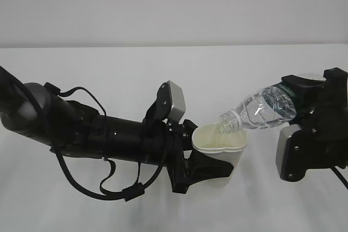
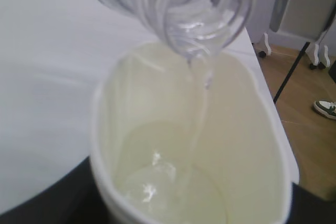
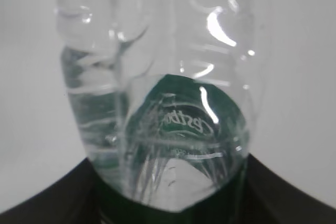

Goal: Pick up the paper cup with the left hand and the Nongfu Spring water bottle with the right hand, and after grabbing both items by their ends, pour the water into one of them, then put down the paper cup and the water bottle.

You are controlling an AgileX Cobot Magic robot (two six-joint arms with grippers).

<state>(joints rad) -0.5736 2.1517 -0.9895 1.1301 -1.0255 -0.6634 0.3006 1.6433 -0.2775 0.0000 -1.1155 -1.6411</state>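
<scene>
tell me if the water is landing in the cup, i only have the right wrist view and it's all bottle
Observer: Yes. In the left wrist view a thin stream of clear water falls from the neck of the clear ribbed plastic bottle into the small white paper cup.
Operator: is the neck touching the rim
Observer: Exterior view shows the mouth just over the cup's far rim; contact can't be judged.
Operator: how full is it
Observer: The left wrist view shows only a shallow pool at the bottom.
Operator: cup upright?
Observer: Roughly upright, held off the white table by the left arm's jaws.
</scene>
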